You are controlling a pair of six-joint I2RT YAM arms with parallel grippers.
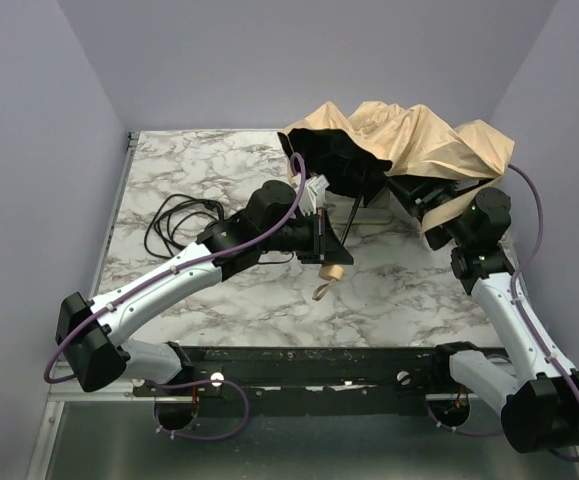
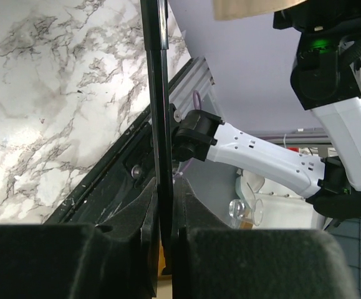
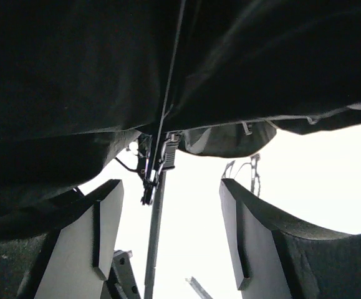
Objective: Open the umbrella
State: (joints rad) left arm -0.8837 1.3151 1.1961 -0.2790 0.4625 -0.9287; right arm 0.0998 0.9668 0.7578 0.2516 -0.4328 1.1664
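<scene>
The umbrella lies half spread at the table's back right, tan canopy (image 1: 424, 140) up and black underside (image 1: 341, 165) facing me. Its thin black shaft (image 1: 350, 222) runs down to a tan handle (image 1: 335, 270) with a wrist loop (image 1: 321, 292). My left gripper (image 1: 326, 246) is shut on the shaft near the handle; the left wrist view shows the shaft (image 2: 157, 93) clamped between the pads (image 2: 144, 212). My right gripper (image 1: 435, 216) is tucked under the canopy's edge. It (image 3: 171, 240) is open, with the shaft (image 3: 154, 240) and its runner (image 3: 168, 156) between the fingers, untouched, under the black fabric (image 3: 105, 62).
A coil of black cable (image 1: 174, 215) lies on the marble table (image 1: 219, 300) behind my left arm. A pale object (image 1: 373, 213) shows partly under the canopy. Lilac walls close in the back and both sides. My right arm (image 2: 261, 156) shows in the left wrist view.
</scene>
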